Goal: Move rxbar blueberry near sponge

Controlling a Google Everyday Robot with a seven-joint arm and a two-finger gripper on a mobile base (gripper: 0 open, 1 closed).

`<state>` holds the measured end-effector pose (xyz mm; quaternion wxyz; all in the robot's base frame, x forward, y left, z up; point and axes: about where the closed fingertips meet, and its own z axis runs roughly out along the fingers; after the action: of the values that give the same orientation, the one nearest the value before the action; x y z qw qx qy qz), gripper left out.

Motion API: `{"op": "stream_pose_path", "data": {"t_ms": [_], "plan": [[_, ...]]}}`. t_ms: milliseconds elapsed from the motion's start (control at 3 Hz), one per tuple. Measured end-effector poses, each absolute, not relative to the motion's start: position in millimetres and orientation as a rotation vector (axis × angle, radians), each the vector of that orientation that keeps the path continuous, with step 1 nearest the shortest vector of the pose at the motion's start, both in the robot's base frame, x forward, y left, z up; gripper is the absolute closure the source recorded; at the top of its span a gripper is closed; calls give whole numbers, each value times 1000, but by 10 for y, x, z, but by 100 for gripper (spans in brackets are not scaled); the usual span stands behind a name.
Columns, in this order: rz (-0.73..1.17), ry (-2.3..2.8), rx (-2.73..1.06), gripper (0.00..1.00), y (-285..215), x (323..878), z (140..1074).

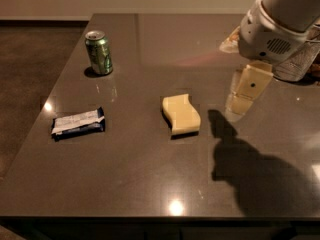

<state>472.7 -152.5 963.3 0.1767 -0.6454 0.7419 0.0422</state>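
Task not started: snack bar lies well apart at 9 o'clock of sponge, gripper hovers at sponge's 3 o'clock, wide open.

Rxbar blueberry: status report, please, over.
Gripper hovering right of sponge. Rxbar blueberry flat on table, left of sponge, untouched. Green soda can behind, not between them.

Green cylindrical metal soda can: upright, upper left of frame, on dark grey glossy tabletop. Dark wire basket: right edge, partly hidden. Brown floor: left side. Gripper: right of centre, over tabletop.
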Motion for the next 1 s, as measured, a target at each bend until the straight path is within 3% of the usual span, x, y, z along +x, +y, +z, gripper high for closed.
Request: {"op": "stream_pose_path", "data": {"t_ms": [1000], "plan": [[326, 1838, -2060, 0, 212, 4897, 9478]]}}
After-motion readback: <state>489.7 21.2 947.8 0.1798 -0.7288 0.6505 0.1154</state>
